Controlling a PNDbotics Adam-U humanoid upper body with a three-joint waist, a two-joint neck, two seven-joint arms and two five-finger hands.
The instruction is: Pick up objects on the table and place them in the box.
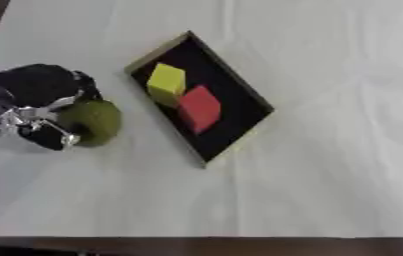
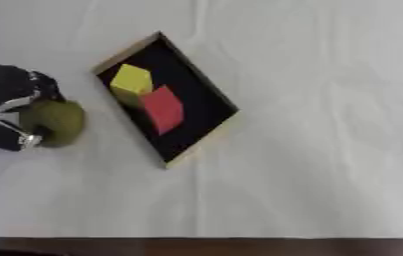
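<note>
A shallow black box (image 1: pixel 239 97) with a pale wooden rim lies askew in the middle of the white table. Inside it a yellow block (image 1: pixel 166 80) and a red block (image 1: pixel 200 106) sit side by side, touching. At the left, my left hand (image 1: pixel 38 97), black with silver joints, is curled round a green round fruit (image 1: pixel 95 121) that sits low over the table, left of the box. My right hand shows in neither view.
A white cloth (image 2: pixel 327 150) covers the table, with open room to the right of the box and in front of it. The table's dark front edge (image 1: pixel 239 245) runs along the bottom.
</note>
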